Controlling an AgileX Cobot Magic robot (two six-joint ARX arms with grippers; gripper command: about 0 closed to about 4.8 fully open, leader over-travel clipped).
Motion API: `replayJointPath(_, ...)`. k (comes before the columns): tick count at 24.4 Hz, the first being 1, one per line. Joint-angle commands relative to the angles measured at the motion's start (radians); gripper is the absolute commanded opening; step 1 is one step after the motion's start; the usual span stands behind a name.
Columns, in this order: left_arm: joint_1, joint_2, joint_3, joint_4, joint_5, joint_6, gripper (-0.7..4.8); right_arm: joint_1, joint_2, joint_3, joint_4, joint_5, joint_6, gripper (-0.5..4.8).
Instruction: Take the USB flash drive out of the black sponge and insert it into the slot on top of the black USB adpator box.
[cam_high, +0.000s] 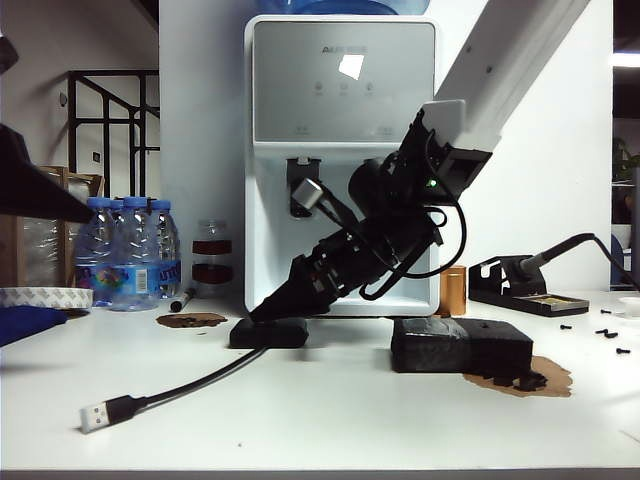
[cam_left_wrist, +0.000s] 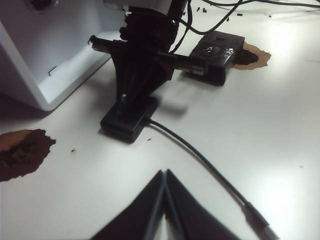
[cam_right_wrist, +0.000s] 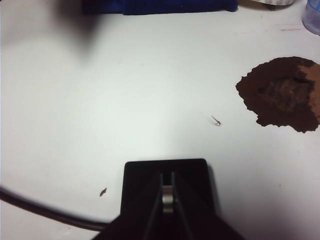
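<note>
Right gripper (cam_right_wrist: 168, 200) jaws pinch the USB flash drive (cam_right_wrist: 168, 199) above the black USB adpator box (cam_right_wrist: 166, 172), at 9 o'clock from the black sponge (cam_high: 460, 345). Drive is light, rigid, slippery; hold flat sides. Left gripper (cam_left_wrist: 164, 200) jaws appear pressed together, idle above the worktop (cam_high: 320, 420).

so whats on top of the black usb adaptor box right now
The right gripper is just above the black USB adaptor box, shut on the USB flash drive. The slot is hidden beneath them.
</note>
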Motion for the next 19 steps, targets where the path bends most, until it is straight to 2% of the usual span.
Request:
replayJointPath(1, -0.002, -0.001, 0.003, -0.002, -0.008, -0.001, -0.04, 0.025, 0.029, -0.016, -0.107, 0.089, -0.016, -0.03)
replayJointPath(7, -0.002, -0.001, 0.003, -0.002, -0.008, -0.001, -0.04, 0.025, 0.024, -0.016, -0.125, 0.14, -0.033, -0.03)
replayJointPath(11, -0.002, -0.001, 0.003, -0.002, -0.008, -0.001, -0.04, 0.025, 0.024, -0.025, -0.13, 0.158, -0.093, -0.03)
replayJointPath(13, -0.001, -0.001, 0.003, -0.002, -0.019, -0.001, -0.04, 0.025, 0.022, -0.098, 0.027, 0.128, -0.112, -0.03)
replayJointPath(15, -0.001, -0.001, 0.003, 0.0, -0.034, -0.001, -0.04, 0.024, 0.017, -0.126, 0.081, 0.12, -0.086, -0.03)
replayJointPath(19, -0.001, -0.001, 0.003, 0.0, -0.039, -0.001, -0.04, 0.017, 0.017, -0.127, 0.087, 0.09, -0.073, -0.03)
